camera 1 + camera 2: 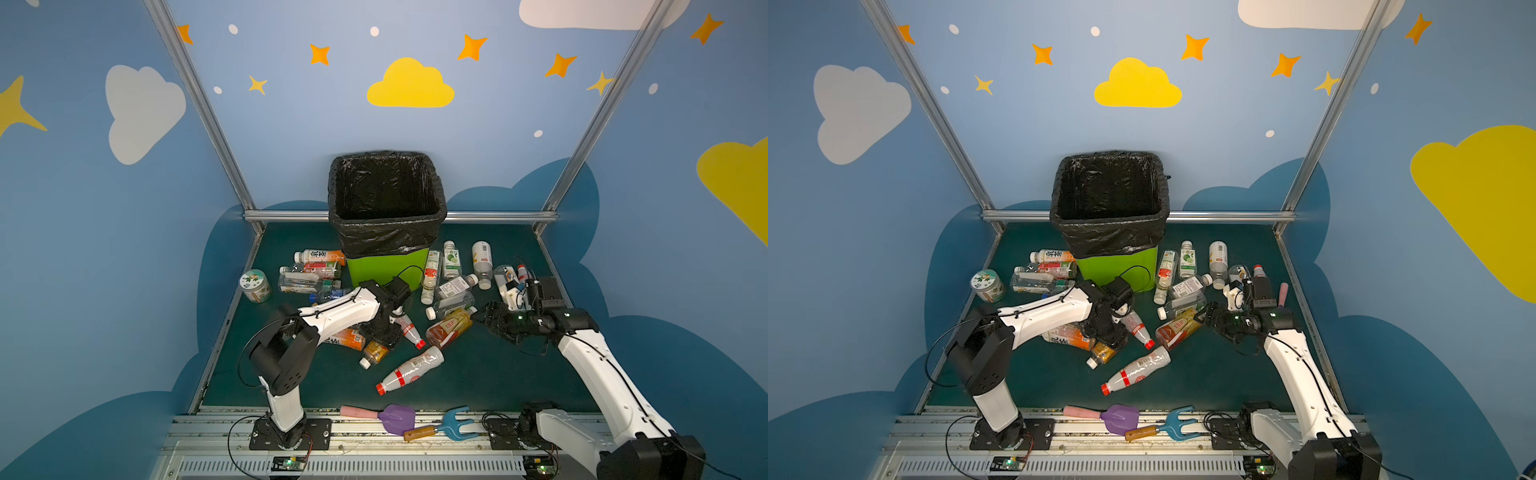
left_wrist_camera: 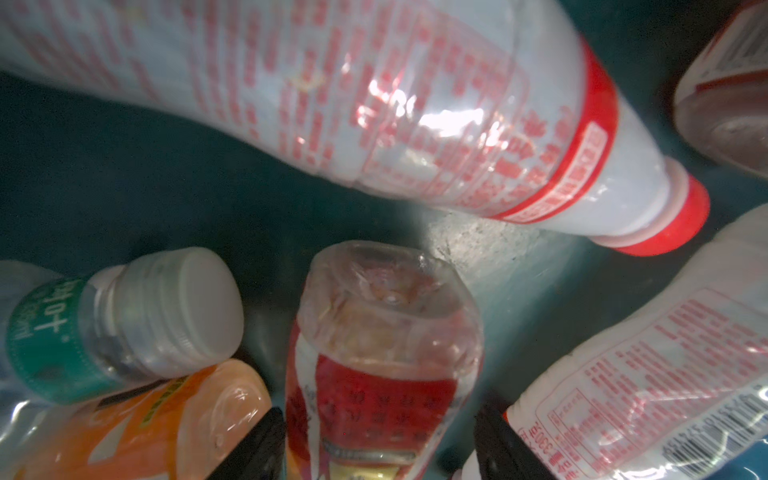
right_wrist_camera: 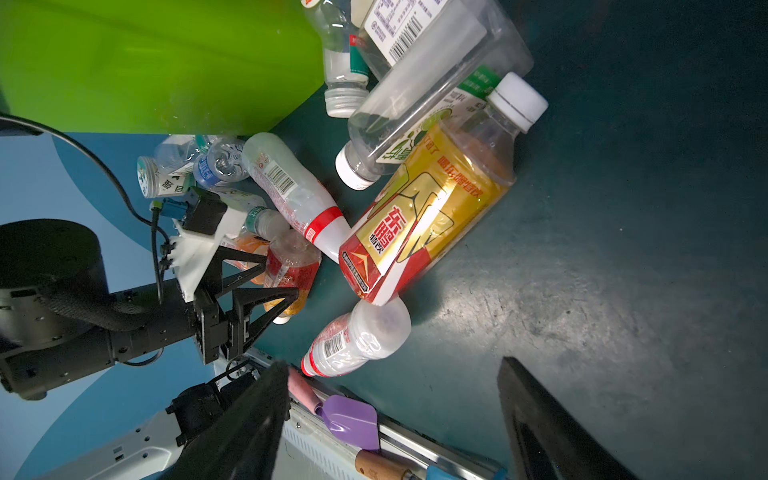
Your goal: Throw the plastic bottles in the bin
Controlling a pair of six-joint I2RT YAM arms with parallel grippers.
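- The left arm (image 1: 336, 311) is seen reaching from the near rail toward the middle of the table (image 1: 490, 374), with its elbow raised and its white forearm slanted to the right in both top views; the wrist is bent down just in front of the bin (image 1: 386, 270)
- The left gripper (image 1: 384, 343) is pointed down at the table, and its two black fingers (image 2: 257, 449) are set on either side of a small amber bottle (image 1: 375, 353); whether the bottle is already squeezed cannot be told
- That bottle is laid flat, its long axis running from the white cap at the near left to the base at the far right, under the gripper; in the left wrist view its base is turned to the camera
- The right arm (image 1: 598, 365) is stretched from the near right corner toward the far side, and the right gripper (image 1: 484, 316) is tilted partway down, pointed leftward toward the middle of the table
- Its jaws are spread wide with nothing between them; just beyond the tips a gold-and-red bottle (image 1: 449, 328) is laid flat, white cap toward the far right, base toward the near left
- A red-capped white bottle (image 1: 409, 330) is laid beside the left gripper, cap toward the near right
- The bin is stood upright at the far middle of the table, and the other plastic bottles (image 1: 482, 253) are scattered flat on both sides of it
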